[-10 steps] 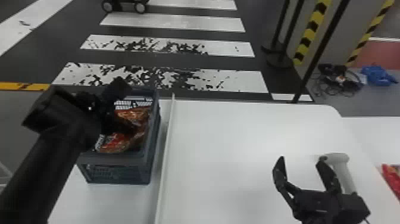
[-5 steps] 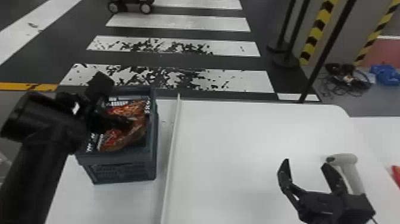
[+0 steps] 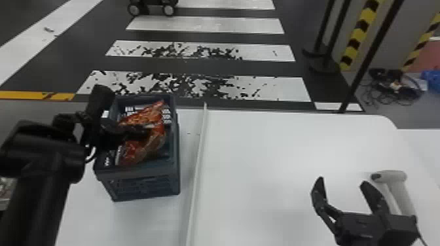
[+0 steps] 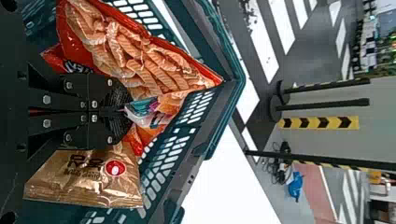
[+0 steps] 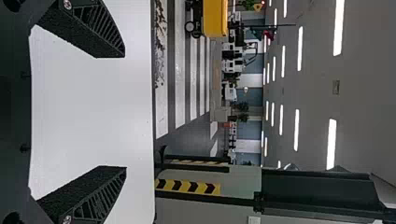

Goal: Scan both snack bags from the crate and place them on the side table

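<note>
The left arm (image 3: 36,170) slants in low, its gripper (image 3: 144,131) inside the crate (image 3: 140,188), jaws pressed together against the red snack bag (image 3: 140,150); whether they pinch it I cannot tell. A gold bag (image 4: 88,186) with dark lettering and a round red label (image 4: 115,168) lies beside them. Right, over the table (image 3: 262,157), the right gripper (image 3: 343,181) has jaws spread, near the white scanner (image 3: 403,196).

The left gripper (image 3: 146,132) is closed on the red snack bag (image 4: 135,60), whose pointed end reaches close to a corner of the slotted crate (image 4: 237,79). A gold bag (image 4: 105,186) lies beside the gripper, near a crate wall. Outside that corner are white floor stripes (image 4: 261,46) and black posts (image 4: 322,103).
</note>
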Motion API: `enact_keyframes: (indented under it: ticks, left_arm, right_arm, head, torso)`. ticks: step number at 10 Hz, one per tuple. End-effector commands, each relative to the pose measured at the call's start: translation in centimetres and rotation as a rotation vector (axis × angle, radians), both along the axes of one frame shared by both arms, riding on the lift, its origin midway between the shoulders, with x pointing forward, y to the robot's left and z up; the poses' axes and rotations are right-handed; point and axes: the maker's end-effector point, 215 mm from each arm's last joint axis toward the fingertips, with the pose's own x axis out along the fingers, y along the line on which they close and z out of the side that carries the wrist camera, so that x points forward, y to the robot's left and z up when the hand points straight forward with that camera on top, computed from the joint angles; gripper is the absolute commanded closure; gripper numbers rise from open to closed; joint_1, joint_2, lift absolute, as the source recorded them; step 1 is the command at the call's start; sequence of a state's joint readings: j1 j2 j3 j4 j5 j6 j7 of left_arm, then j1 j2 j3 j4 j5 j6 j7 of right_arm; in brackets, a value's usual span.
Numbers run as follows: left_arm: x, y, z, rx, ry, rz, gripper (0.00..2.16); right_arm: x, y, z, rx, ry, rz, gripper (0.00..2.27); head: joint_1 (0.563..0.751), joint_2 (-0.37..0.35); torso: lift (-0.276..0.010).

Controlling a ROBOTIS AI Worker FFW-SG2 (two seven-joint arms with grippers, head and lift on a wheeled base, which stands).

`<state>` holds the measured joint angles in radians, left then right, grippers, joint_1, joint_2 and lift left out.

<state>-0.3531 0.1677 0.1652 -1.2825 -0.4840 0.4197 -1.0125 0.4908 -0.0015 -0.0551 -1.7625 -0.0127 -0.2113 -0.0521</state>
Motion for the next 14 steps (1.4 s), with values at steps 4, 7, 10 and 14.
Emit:
enact_keyframes:
  ticks: [4, 7, 10, 14]
  left_arm:
    - [-0.1, -0.5, 3.0, -0.163, -0.173, 0.009, 2.14]
    - [-0.1, -0.8, 6.5, -0.185, -0.212, 0.026, 2.14]
    - [-0.2, -3.1, 12.1, -0.241, -0.261, 0.042, 2.14]
    - [-0.1, -8.3, 18.9, -0.316, -0.285, 0.016, 2.14]
  right_arm:
    - [-0.1, 0.1, -0.3, -0.007, 0.009, 0.001, 0.06]
    - [-0.1, 0.1, -0.4, -0.008, 0.012, 0.002, 0.06]
    - [0.0, 0.1, -0.5, -0.009, 0.02, 0.002, 0.06]
    - [-0.3, -0.3, -0.7, -0.016, 0.034, -0.004, 0.06]
  head:
    - [0.695, 0.005]
    - [0.695, 0.0]
    - [0.695, -0.012]
    - [0.695, -0.052]
  torso:
    - [-0.098]
    - [-0.098]
    - [-0.098]
    - [-0.098]
